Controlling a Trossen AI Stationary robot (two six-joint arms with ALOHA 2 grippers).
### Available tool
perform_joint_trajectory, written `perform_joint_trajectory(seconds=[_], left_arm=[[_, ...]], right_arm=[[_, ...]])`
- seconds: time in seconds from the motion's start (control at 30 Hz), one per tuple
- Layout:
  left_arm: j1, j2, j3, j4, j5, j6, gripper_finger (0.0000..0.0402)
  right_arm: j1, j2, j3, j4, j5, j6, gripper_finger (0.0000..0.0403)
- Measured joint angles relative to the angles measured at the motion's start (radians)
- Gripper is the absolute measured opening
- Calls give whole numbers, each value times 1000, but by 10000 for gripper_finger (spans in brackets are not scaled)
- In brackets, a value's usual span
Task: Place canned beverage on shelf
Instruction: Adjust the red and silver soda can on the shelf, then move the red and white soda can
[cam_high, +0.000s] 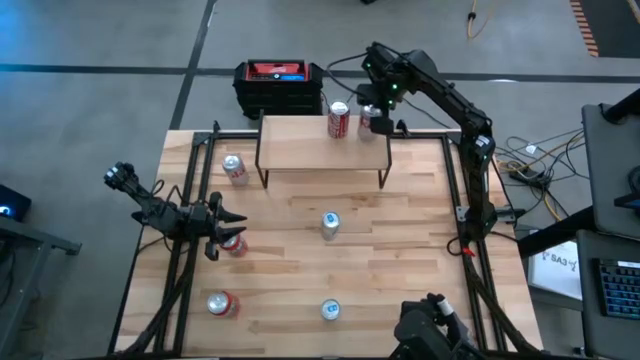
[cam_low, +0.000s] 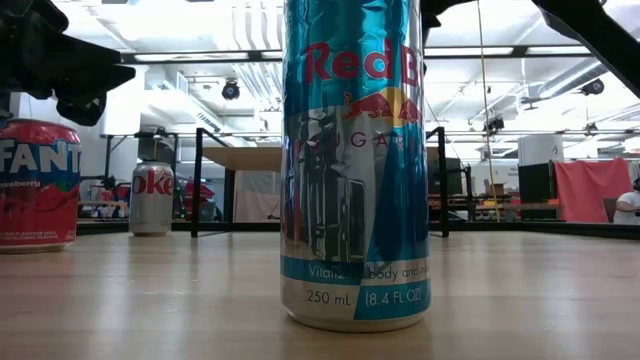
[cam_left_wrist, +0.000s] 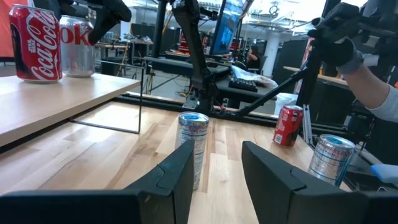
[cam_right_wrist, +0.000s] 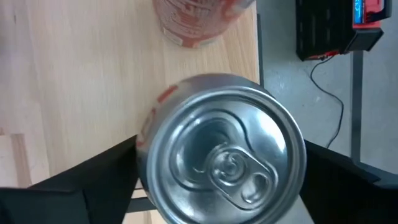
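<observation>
2 cans stand on the light wooden shelf (cam_high: 322, 143): a red cola can (cam_high: 339, 119) and a silver can (cam_high: 368, 117), straddled by the right gripper's (cam_high: 381, 121) parted fingers. Left gripper (cam_high: 222, 231), partly open, hovers well in front of the shelf.

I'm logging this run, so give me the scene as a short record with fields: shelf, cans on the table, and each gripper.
shelf: shelf at the table's far edge, holding a red Coca-Cola can and a silver can side by side
table cans: six standing on the wooden table
right gripper: right gripper above the silver can on the shelf, fingers either side of it, opening
left gripper: left gripper low over the table's left side, partly open, holding nothing
</observation>
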Motion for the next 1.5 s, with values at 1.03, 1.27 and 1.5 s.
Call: perform_joint_trajectory(seconds=[1.03,1.27,1.5], left_arm=[[0,0,0,0,0,0,118],[0,0,0,0,0,0,118],[0,0,0,0,0,0,118]], right_arm=[[66,-218,-163,-80,51,723,400],[194,-375,-388,-82,52,856,400],[375,-538,-548,-82,49,1104,400]])
